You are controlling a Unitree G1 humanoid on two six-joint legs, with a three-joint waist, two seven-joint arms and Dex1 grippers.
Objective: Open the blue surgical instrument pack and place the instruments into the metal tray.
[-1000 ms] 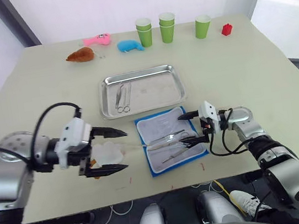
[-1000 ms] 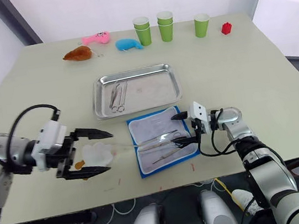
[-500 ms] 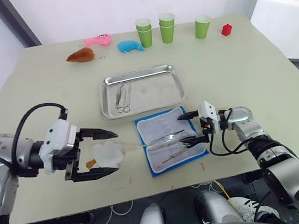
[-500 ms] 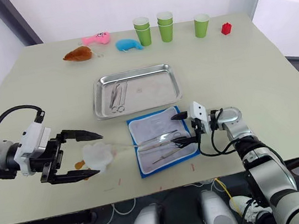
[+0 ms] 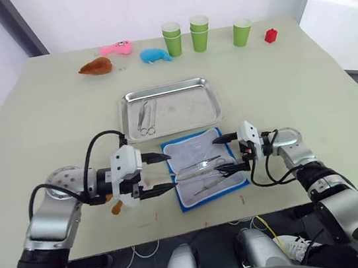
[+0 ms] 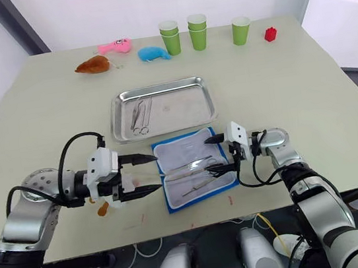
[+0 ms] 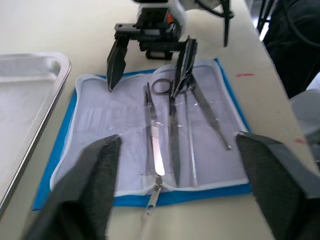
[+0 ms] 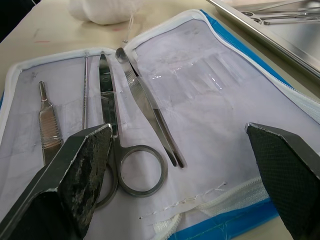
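I'm holding both tools spread, right tool (image 5: 229, 152) straddling the scissors' (image 8: 131, 167) ring handles at frame centre — thin, stiff, slippery steel, so pinching there.

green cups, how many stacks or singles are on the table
3 groups along the table's far edge: a stacked pair nearest the blue plush toy, a second stack beside it, and a single cup near the red block.

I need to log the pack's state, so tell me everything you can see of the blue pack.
The pack lies unfolded flat near the table's front edge, just before the tray. Blue border, whitish lining with clear sleeves. Scissors, tweezers and thin straight tools still rest inside. The open right pincer straddles its right edge.
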